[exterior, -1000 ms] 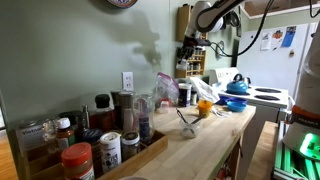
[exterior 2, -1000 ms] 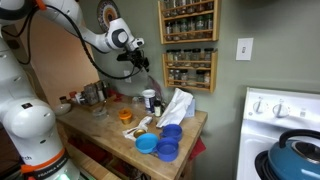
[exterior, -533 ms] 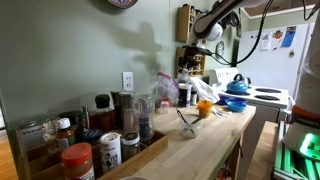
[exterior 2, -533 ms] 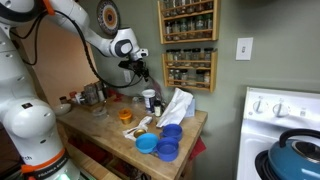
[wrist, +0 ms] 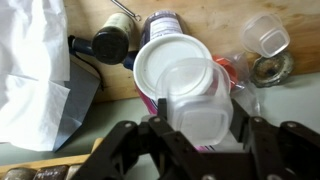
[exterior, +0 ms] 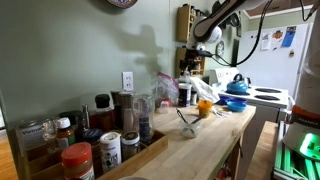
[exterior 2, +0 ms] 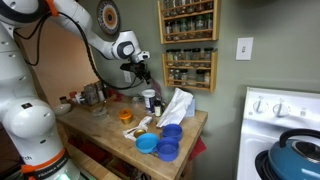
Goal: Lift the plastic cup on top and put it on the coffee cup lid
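In the wrist view my gripper (wrist: 200, 108) is shut on a clear plastic cup (wrist: 200, 92), one finger on each side of it. The cup hangs right over the white coffee cup lid (wrist: 160, 58), covering the lid's right part. The coffee cup has a purple-pink wall. In both exterior views the gripper (exterior 2: 143, 76) (exterior: 188, 63) hovers just above the coffee cup (exterior 2: 149, 100) at the far end of the wooden counter; the held cup is too small to make out there.
A white crumpled bag (wrist: 30, 70) (exterior 2: 176, 105) lies beside the coffee cup. Another clear cup (wrist: 266, 36) and a dark bottle (wrist: 108, 44) stand near. Blue bowls (exterior 2: 160, 143) sit at the counter front, a spice rack (exterior 2: 188, 45) on the wall, and jars (exterior: 90, 145) close by.
The gripper with the plastic cup has come down and slightly sideways towards the coffee cup; over the last half second it has barely moved.
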Controlling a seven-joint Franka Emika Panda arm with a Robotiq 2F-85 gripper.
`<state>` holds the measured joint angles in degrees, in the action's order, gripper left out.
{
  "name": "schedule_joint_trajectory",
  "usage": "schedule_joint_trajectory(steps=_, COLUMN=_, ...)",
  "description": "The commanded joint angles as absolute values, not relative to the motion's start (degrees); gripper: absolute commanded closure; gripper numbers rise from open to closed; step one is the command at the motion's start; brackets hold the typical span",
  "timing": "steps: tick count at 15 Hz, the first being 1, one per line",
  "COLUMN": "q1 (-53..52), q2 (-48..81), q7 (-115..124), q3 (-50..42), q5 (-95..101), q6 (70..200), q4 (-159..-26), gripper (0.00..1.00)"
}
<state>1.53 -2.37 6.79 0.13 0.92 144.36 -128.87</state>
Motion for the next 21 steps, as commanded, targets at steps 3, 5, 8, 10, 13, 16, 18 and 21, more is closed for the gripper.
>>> schedule_joint_trajectory(steps=3, q1=1.8, q2=0.7, q7=10.0, q3=-0.8, q5=4.8, q6=141.8, q4=-126.8, gripper=0.66)
schedule_joint_trajectory(steps=5, q1=1.7, q2=1.4, q7=10.2, q3=-1.0, q5=5.0, q6=140.9, q4=-126.2, gripper=0.66)
schedule_joint_trajectory(steps=8, q1=1.4, q2=2.2, q7=9.7, q3=-1.0, q5=3.1, q6=140.3, q4=-125.8, gripper=0.16)
schedule_joint_trajectory(steps=10, q1=1.3, q2=2.3, q7=9.3, q3=-0.8, q5=1.6, q6=140.8, q4=-125.7, gripper=0.08)
schedule_joint_trajectory(steps=13, q1=1.0, q2=0.0, q7=10.2, q3=-0.6, q5=0.8, q6=143.5, q4=-126.5, gripper=0.00)
schedule_joint_trajectory(steps=16, q1=0.5, q2=-5.0, q7=12.0, q3=0.0, q5=1.6, q6=150.5, q4=-128.7, gripper=0.00)
schedule_joint_trajectory(steps=18, q1=-0.1, q2=-9.5, q7=11.7, q3=0.9, q5=1.1, q6=156.1, q4=-131.2, gripper=0.00)
schedule_joint_trajectory(steps=21, q1=-0.4, q2=-7.8, q7=8.5, q3=1.4, q5=-0.4, q6=156.6, q4=-128.2, gripper=0.00)
